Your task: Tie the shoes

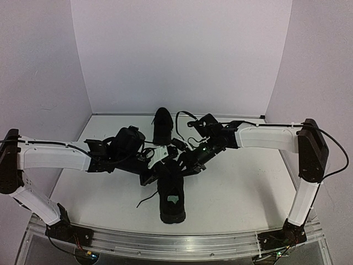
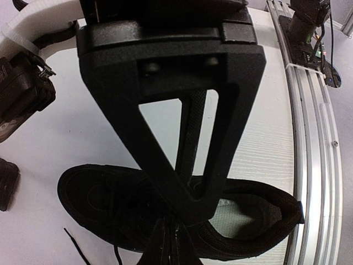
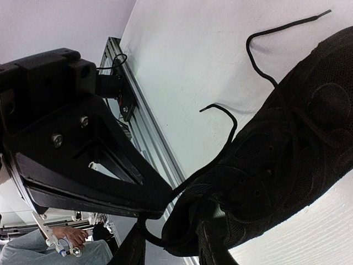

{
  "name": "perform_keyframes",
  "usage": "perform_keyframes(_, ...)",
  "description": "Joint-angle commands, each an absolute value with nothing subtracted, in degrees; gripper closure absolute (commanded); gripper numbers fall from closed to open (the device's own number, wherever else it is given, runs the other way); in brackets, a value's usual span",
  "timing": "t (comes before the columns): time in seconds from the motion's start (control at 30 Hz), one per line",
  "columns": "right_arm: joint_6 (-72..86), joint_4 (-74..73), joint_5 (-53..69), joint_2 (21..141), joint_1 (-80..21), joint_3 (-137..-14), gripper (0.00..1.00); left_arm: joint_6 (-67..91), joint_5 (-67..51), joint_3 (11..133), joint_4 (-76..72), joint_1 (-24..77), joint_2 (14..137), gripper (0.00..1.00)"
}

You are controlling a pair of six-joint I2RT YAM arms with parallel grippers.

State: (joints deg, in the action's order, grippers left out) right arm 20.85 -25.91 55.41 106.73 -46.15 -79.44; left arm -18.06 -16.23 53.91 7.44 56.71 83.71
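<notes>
**A:** Top camera has both your arms bent in over the near shoe. It lies on the table just behind the metal rail, heel toward the arm bases, with its pale label showing inside.

**B:** And the far shoe?

**A:** It stands on its sole further back, at the back edge of the table, well apart from the first one.

**B:** What about your left gripper?

**A:** It's closed tight, fingers pressed together, with the tips right over the near shoe's lacing. On the left wrist camera, dark strands rise from the shoe toward those tips. I can't tell whether you have one pinched.

**B:** And the right gripper?

**A:** It reaches in from the other side, its tip close beside the left one above the front of the shoe. On the right wrist camera, a lace loops off the shoe and runs to the tip of your left gripper. The right gripper's jaws stand apart, with a gap between them.

**B:** Any loose ends?

**A:** One lace end trails on the table just left of the near shoe, and the right wrist camera shows another stretched out flat beside the shoe.
</notes>
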Motion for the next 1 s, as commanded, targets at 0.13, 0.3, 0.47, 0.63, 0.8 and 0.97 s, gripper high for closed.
perform_keyframes(0.13, 19.65, -24.47, 56.85, 107.56, -46.68, -82.4, 0.95, -18.02, -16.22, 55.26, 6.14, 57.0, 84.36, 1.0)
perform_keyframes(0.3, 20.39, -24.6, 55.5, 106.33, -46.7, -81.47, 1.0, -18.69, -15.03, 55.25, 10.12, 56.97, 83.35, 0.98)
perform_keyframes(0.47, 20.66, -24.7, 54.73, 104.93, -46.72, -80.03, 1.0, -19.56, -13.33, 53.62, 15.4, 56.87, 80.17, 0.95)
perform_keyframes(0.63, 20.57, -24.78, 54.5, 104.84, -46.71, -79.96, 1.0, -15.61, -9.74, 52.43, 15.38, 56.14, 77.77, 0.8)
perform_keyframes(0.8, 20.34, -25.26, 54.58, 105.5, -46.67, -80.58, 1.0, -5.86, -9.94, 53.62, 12.0, 48.59, 78.4, 0.58)
perform_keyframes(0.97, 19.88, -26.13, 54.21, 105.61, -46.67, -80.7, 1.0, -1.63, -9.13, 59.36, 17.31, 43.38, 87.45, 0.54)
